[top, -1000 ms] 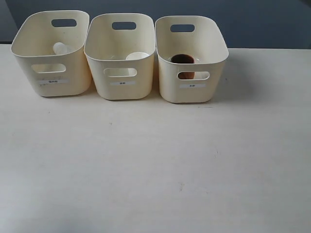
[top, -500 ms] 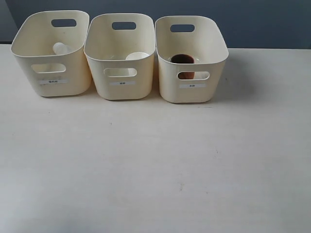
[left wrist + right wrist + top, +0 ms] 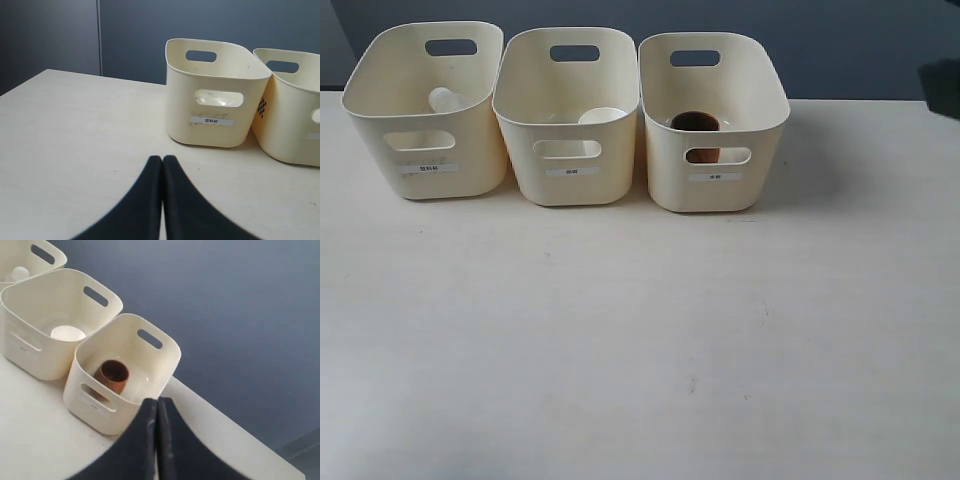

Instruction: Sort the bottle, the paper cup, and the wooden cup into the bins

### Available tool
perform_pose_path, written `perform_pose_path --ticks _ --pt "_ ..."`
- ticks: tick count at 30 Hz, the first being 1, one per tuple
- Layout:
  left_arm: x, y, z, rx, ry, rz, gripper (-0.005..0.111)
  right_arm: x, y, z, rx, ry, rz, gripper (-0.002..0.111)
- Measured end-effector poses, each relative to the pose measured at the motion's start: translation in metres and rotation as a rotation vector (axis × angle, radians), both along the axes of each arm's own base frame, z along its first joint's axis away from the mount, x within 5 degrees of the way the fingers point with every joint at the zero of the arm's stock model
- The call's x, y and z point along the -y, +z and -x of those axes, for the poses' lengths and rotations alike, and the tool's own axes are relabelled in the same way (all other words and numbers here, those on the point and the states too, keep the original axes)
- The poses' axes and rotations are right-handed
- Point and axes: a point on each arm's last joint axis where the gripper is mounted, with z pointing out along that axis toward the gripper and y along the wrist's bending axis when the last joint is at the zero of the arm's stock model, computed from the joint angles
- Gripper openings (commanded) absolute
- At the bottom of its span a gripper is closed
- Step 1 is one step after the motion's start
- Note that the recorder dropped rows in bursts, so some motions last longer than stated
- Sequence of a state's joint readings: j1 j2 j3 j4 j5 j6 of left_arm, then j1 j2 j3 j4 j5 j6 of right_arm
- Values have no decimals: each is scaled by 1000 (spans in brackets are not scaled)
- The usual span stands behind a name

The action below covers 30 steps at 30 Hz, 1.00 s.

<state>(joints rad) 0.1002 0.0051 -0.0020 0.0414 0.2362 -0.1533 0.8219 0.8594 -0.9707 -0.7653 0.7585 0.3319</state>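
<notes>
Three bins [image 3: 570,190] in row at 12 o'clock on tabletop [image 3: 640,350]. Bottle [image 3: 445,98] in left bin, paper cup [image 3: 602,117] in middle, wooden cup [image 3: 696,124] in right. Sorting looks done. Left gripper [image 3: 162,165] fingers together, empty. Right gripper [image 3: 157,407] same.

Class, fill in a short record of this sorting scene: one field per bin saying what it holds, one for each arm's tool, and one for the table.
left bin: the bottle, only its white cap showing
middle bin: the paper cup, upright, open rim seen
right bin: the wooden cup, brown, upright
left tool: shut, empty, raised over the table
right tool: shut, empty, raised near the right bin
table: pale, no task item left on it
task state: all three items sit in separate bins
</notes>
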Motion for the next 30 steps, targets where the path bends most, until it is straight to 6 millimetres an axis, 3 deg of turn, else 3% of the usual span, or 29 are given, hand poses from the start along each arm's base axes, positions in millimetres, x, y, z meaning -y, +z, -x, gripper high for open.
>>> perform_pose_path --ticks 4,10,26,30 --pt "0 0 0 0 0 0 0 13 -8 13 -22 -7 -33 -1" --pt "0 0 0 0 0 0 0 22 -5 24 -31 -2 -99 -1" --pt "0 0 0 0 0 0 0 24 -6 24 -46 -17 -113 -1" --pt "0 0 0 0 0 0 0 41 -12 20 -109 -149 -293 -1"
